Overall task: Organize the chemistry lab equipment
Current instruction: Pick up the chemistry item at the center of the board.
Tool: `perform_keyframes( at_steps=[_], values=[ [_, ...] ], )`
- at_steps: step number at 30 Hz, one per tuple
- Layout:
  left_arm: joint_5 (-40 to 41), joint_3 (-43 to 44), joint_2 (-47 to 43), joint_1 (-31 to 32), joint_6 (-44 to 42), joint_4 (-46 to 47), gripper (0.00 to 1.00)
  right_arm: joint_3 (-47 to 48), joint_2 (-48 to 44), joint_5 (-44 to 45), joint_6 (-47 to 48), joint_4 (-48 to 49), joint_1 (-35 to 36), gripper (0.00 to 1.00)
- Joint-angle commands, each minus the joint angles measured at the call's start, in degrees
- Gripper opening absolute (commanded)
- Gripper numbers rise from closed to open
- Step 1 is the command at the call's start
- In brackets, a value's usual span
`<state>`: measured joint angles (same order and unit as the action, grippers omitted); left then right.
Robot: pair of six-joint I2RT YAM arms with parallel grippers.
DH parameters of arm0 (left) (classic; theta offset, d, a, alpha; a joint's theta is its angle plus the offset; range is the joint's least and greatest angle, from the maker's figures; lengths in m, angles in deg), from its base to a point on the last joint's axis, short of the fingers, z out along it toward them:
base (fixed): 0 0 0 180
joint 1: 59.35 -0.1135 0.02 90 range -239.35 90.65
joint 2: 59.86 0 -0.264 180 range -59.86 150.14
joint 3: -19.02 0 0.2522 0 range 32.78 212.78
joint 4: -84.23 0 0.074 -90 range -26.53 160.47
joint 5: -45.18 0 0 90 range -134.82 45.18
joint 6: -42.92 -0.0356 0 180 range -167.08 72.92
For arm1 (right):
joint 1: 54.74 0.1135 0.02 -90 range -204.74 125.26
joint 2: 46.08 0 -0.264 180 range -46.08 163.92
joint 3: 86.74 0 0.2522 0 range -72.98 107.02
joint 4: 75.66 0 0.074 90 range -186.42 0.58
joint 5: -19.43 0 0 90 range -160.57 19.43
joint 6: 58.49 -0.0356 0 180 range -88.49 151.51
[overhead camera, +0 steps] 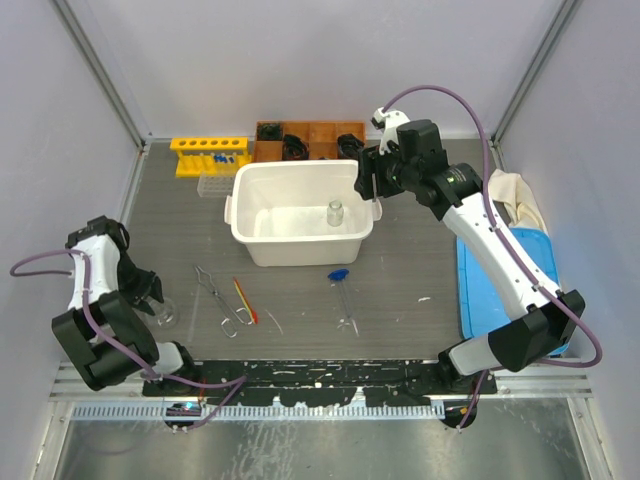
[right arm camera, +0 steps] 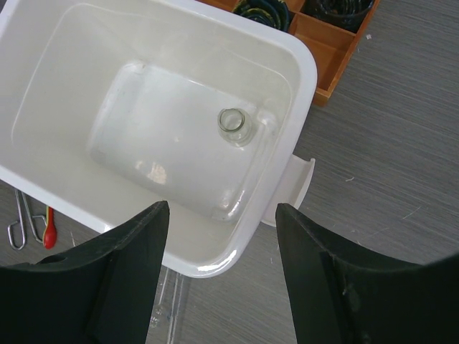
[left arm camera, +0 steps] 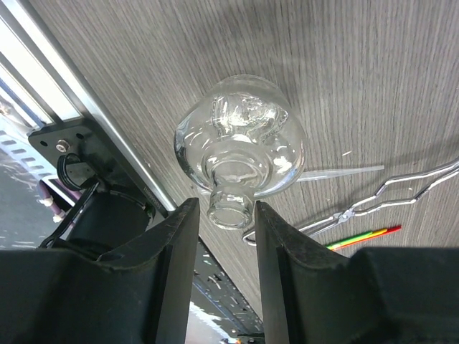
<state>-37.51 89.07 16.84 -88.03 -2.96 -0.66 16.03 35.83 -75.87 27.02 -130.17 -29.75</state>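
A round clear glass flask (left arm camera: 240,136) sits at the table's left near side, also seen from above (overhead camera: 165,312). My left gripper (left arm camera: 226,211) (overhead camera: 153,295) is closing on its short neck, one finger on each side. My right gripper (right arm camera: 222,208) (overhead camera: 368,188) hangs open and holds nothing above the right end of a white bin (overhead camera: 250,225) (right arm camera: 301,79). A second small flask (overhead camera: 335,212) (right arm camera: 234,127) stands upright inside the bin. Metal tongs (overhead camera: 213,290) (left arm camera: 401,190), a red-orange stick (overhead camera: 244,300) (left arm camera: 366,236) and a blue-bulb dropper (overhead camera: 340,276) lie in front of the bin.
A yellow tube rack (overhead camera: 208,155) holding blue-capped tubes stands at the back left. A clear ribbed tray (overhead camera: 212,186) lies in front of it. A wooden compartment box (overhead camera: 310,135) (right arm camera: 330,50) is behind the bin. A blue mat (overhead camera: 490,290) and a cloth (overhead camera: 515,200) lie at the right.
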Motion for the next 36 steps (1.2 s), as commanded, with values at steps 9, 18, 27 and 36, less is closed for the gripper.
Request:
perform_keyframes(
  at_steps=[9,18,27,36],
  values=[
    [1.90,0.99,1.25,-0.48,-0.51,1.57,0.37,-0.07,-1.05,-0.68,-0.20,2.70,-0.36,0.67],
    [2.25,1.23,1.34,-0.46,-1.05,1.31,0.21,-0.48,-1.05,-0.81,-0.11,3.05,-0.41,0.67],
    [0.24,1.49,0.68,-0.42,-1.12,1.44,0.00,-0.76,-0.98,-1.29,-0.25,3.39,-0.40,0.67],
    [-2.42,10.60,1.53,1.61,-0.04,-0.20,0.00,-0.34,-0.55,-1.97,-0.58,3.49,-0.45,0.67]
  ],
)
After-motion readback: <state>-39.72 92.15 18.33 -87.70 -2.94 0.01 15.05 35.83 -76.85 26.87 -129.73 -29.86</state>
